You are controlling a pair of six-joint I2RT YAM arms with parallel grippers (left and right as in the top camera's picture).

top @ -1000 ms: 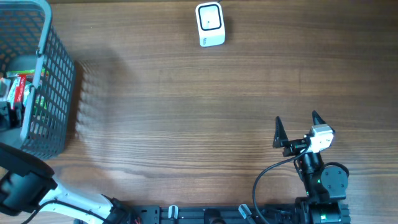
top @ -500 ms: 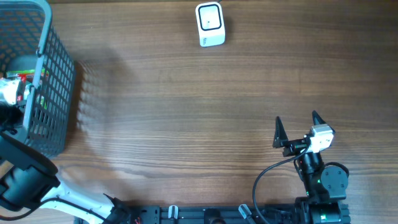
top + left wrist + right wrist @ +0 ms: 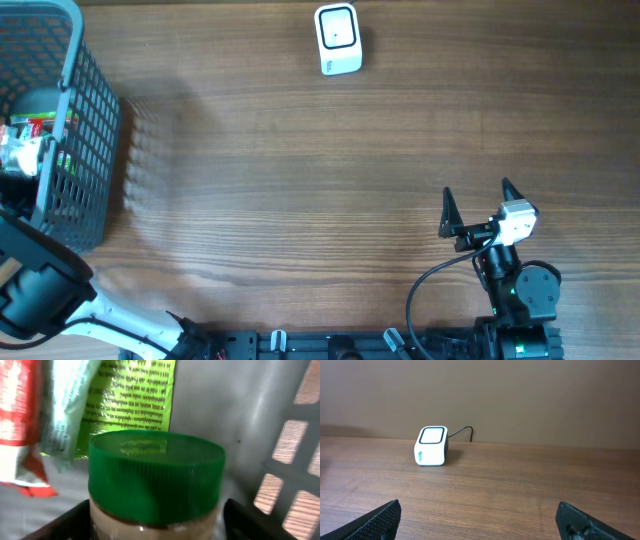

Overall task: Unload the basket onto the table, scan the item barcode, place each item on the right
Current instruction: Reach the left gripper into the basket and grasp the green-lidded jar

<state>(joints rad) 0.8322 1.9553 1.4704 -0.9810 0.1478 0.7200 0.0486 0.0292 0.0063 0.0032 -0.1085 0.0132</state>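
A jar with a green ribbed lid (image 3: pixel 156 477) and a pale body stands inside the grey mesh basket (image 3: pixel 95 150). My left gripper (image 3: pixel 157 525) is down in the basket and open. One black finger sits close on each side of the jar just below the lid, with a thin gap showing on the right. No barcode shows on the jar from here. The white scanner (image 3: pixel 337 39) stands at the table's far edge, also in the right wrist view as the scanner (image 3: pixel 431 446). My right gripper (image 3: pixel 478 205) rests open and empty near the front right.
In the basket behind the jar lie a green printed packet (image 3: pixel 135 395) and a red and white packet (image 3: pixel 20 420). The basket wall (image 3: pixel 300 460) rises close on the right of the jar. The scanner's cable trails off behind it.
My left arm has shifted a little inside the basket, and its fingers have drawn in toward the jar. The right arm and the scanner have not moved.
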